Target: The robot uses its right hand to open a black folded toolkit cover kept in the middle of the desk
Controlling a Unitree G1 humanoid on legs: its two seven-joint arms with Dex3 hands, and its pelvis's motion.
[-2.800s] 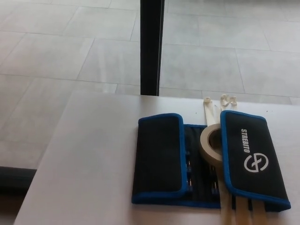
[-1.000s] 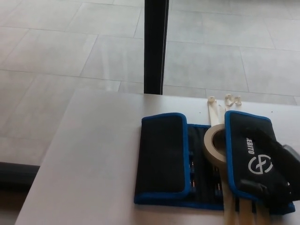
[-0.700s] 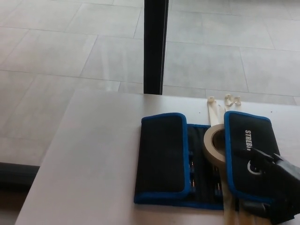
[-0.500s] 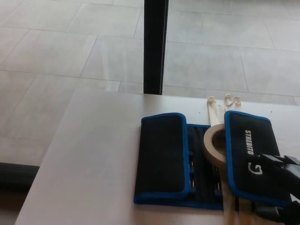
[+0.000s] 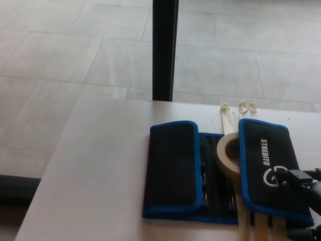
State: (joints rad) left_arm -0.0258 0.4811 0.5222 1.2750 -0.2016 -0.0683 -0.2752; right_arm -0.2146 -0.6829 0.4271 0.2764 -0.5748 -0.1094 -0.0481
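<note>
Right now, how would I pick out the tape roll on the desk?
On the white desk lies a black toolkit cover edged in blue, with two flaps folded inward. The tape roll stands tilted in the gap between them, leaning against the right flap. It is the only beige ring there.

Toolkit cover (image 5: pixel 220 173) on white desk (image 5: pixel 95 165)

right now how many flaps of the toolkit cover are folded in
2: the left flap lies folded over the toolkit cover's left side, the right flap over its right, beside the tape roll.
</note>
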